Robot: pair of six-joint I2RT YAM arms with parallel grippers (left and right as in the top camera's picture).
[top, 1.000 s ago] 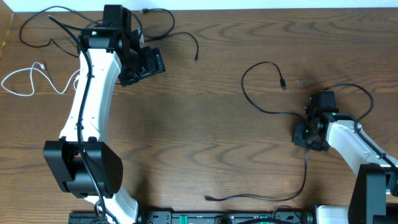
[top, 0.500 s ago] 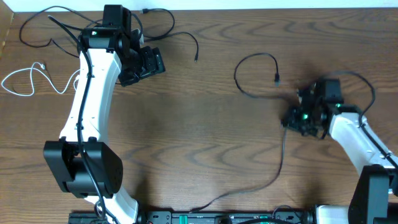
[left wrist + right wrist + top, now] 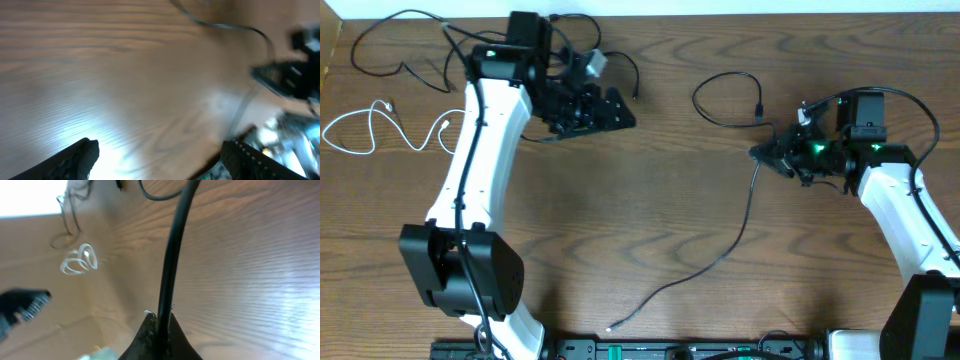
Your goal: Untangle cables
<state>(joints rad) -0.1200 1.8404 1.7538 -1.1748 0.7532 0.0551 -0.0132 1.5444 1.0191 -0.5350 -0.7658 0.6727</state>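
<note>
1. The right gripper [image 3: 765, 154] is pressed together on a black cable [image 3: 744, 215] near the cable's looped upper end.
2. From the pinch, the cable's long run slants down-left to lower centre.
3. The left gripper [image 3: 162, 152] is spread and empty at upper centre, farther off.
4. The white cable [image 3: 372, 130] and second black cable [image 3: 365, 33] lie upper left, well apart from the pinch, and seemingly nothing crosses the held cable.
</note>
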